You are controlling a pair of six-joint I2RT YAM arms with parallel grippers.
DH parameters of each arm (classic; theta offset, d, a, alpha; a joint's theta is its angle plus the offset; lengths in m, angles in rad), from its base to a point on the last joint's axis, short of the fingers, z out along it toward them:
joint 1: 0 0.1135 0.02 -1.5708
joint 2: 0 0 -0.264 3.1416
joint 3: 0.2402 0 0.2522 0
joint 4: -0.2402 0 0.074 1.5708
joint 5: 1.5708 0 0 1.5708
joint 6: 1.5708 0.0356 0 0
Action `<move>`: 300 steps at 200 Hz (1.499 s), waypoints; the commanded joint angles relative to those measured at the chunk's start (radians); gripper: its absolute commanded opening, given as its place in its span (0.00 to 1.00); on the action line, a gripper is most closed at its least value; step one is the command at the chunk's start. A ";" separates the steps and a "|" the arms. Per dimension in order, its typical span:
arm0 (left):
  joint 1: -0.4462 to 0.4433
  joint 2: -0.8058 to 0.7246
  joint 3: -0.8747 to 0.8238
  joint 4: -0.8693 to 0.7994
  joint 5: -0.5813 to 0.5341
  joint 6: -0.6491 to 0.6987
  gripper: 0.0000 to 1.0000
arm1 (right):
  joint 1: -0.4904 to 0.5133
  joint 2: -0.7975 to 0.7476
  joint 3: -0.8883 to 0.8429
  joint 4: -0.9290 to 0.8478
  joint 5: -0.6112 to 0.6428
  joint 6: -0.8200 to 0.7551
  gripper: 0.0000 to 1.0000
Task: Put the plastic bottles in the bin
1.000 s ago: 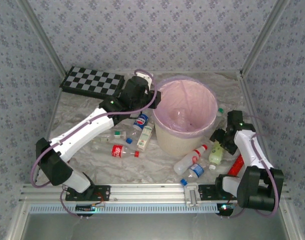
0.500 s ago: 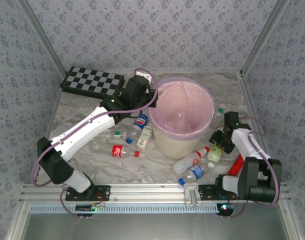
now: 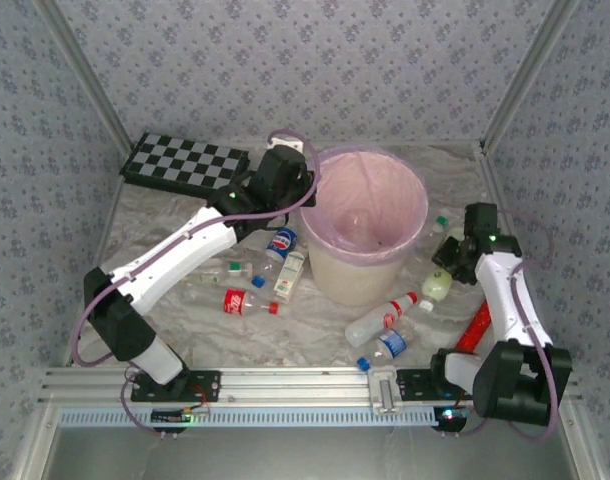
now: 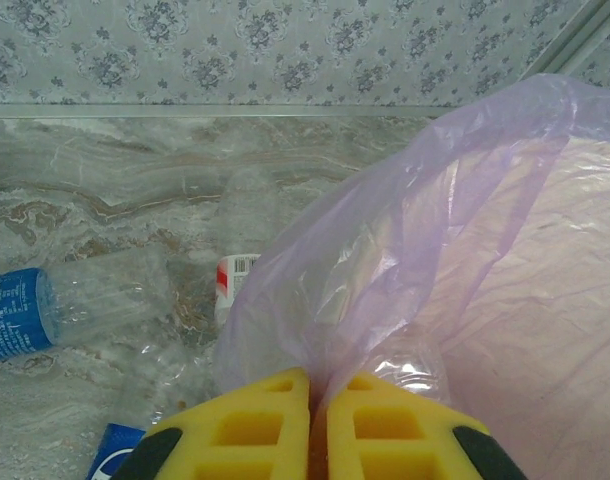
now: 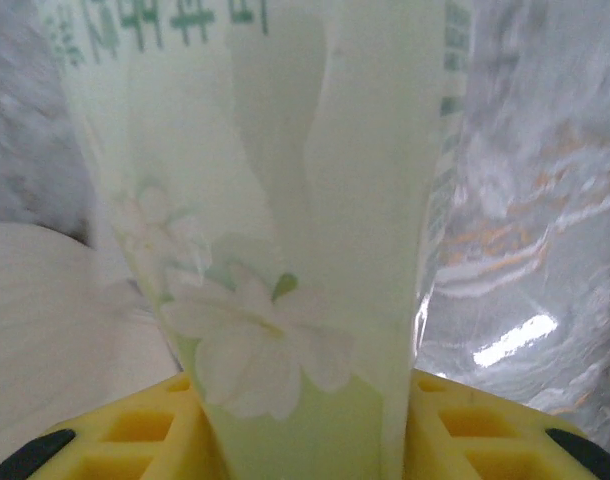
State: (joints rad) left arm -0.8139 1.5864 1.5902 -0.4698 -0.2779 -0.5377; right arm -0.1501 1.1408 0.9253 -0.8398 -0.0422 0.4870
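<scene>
**Right claw takes a bottle; eleven remain outside the bin**

Since a second ago the right arm has swung away from its base, its claw closing as it went, and the bin point(image 3: 370, 285) has shifted slightly toward 10 o'clock.

At the bin's 10 o'clock rim, the left claw point(image 4: 319, 385) is pinched together on the bag point(image 4: 405, 230). A board point(image 3: 185, 163) lies farther out the same way.

Six bottles lie at 8 to 9 o'clock of the bin:
- clear bottle point(image 3: 217, 270)
- red-label bottle point(image 3: 243, 302)
- Pepsi bottle point(image 3: 281, 243)
- white bottle point(image 3: 290, 275)
- blue-label bottle
- red-and-white-label bottle

Two lie at 6 o'clock: the red-capped bottle point(image 3: 380, 318) and the blue-label bottle point(image 3: 390, 343). A green-capped bottle point(image 3: 440, 222) sits at 2 o'clock.

At about 4 o'clock, near the bin, the right claw point(image 5: 305, 400) is clamped on the green bottle point(image 5: 285, 250). The red bottle point(image 3: 475, 328) lies beside that arm, nearer the base.

The job looks to be barely begun. A clear shape lies inside the bin, but I cannot tell whether it is a bottle. The green bottle is gripped but not yet over the rim.

Count: eleven bottles outside the bin, one of them held, plus one bin and one board.
</scene>
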 commanded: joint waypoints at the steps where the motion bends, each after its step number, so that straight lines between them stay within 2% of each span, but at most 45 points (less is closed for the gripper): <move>1: 0.005 0.002 -0.017 0.028 -0.039 -0.022 0.08 | -0.026 -0.049 0.147 -0.104 -0.008 -0.054 0.41; 37: 0.005 -0.021 -0.067 0.061 -0.037 -0.004 0.04 | -0.045 -0.116 0.359 -0.101 -0.029 -0.065 0.38; 65: 0.004 -0.034 -0.085 0.084 -0.017 0.013 0.03 | -0.046 -0.139 0.505 -0.068 -0.030 -0.056 0.30; 94: 0.000 -0.032 -0.087 0.080 -0.001 0.020 0.01 | -0.028 -0.103 0.626 0.004 -0.183 -0.012 0.29; 116: -0.007 -0.034 -0.090 0.082 -0.003 0.031 0.01 | 0.073 -0.046 0.690 0.043 -0.228 0.003 0.28; 150: -0.013 -0.036 -0.091 0.081 -0.012 0.040 0.00 | 0.308 0.064 0.783 0.027 -0.154 -0.053 0.27; 190: -0.018 -0.034 -0.078 0.070 -0.026 0.057 0.00 | 0.490 0.193 0.868 -0.102 -0.106 -0.121 0.26; 233: -0.025 -0.033 -0.081 0.076 -0.040 0.071 0.00 | 0.595 0.292 0.860 -0.274 -0.033 -0.186 0.26; 271: -0.031 -0.039 -0.084 0.067 -0.062 0.094 0.00 | 0.640 0.331 0.776 -0.308 -0.026 -0.196 0.25; 300: -0.037 -0.040 -0.084 0.071 -0.071 0.099 0.00 | 0.683 0.376 0.743 -0.320 0.052 -0.187 0.24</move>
State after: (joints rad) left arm -0.8406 1.5566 1.5211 -0.3634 -0.3161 -0.4622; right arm 0.5014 1.4837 1.6905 -1.1107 -0.0654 0.3141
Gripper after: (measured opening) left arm 0.084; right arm 0.347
